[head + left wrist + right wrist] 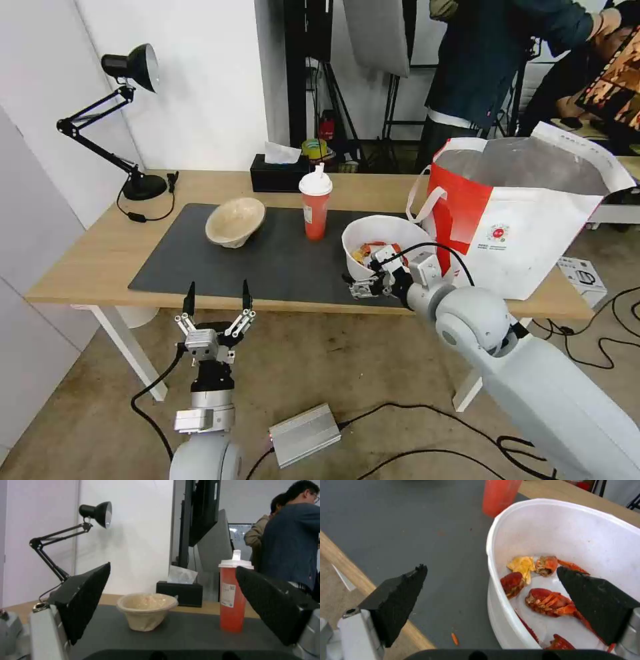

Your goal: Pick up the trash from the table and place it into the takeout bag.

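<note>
On the table [93, 260] a dark grey mat [280, 260] carries three pieces of trash. The beige pulp bowl [235, 222] [146, 613] stands upright at the left. The red cup [315, 203] [233, 597] with a white lid stands mid-mat. The large white bowl [383, 243] [586, 537] with red crayfish shells [550, 601] sits at the right, against the red-and-white takeout bag [527, 207]. My right gripper [360, 283] [490, 568] is open and straddles the white bowl's near rim, one finger inside, one outside over the mat. My left gripper [217, 303] [172, 567] is open, low before the table's front edge, facing the pulp bowl.
A black desk lamp [127, 120] stands at the table's back left and a black tissue box [280, 175] at the back centre. On the floor lie a silver box [305, 433], cables and a white carton [581, 277]. People stand behind the bag.
</note>
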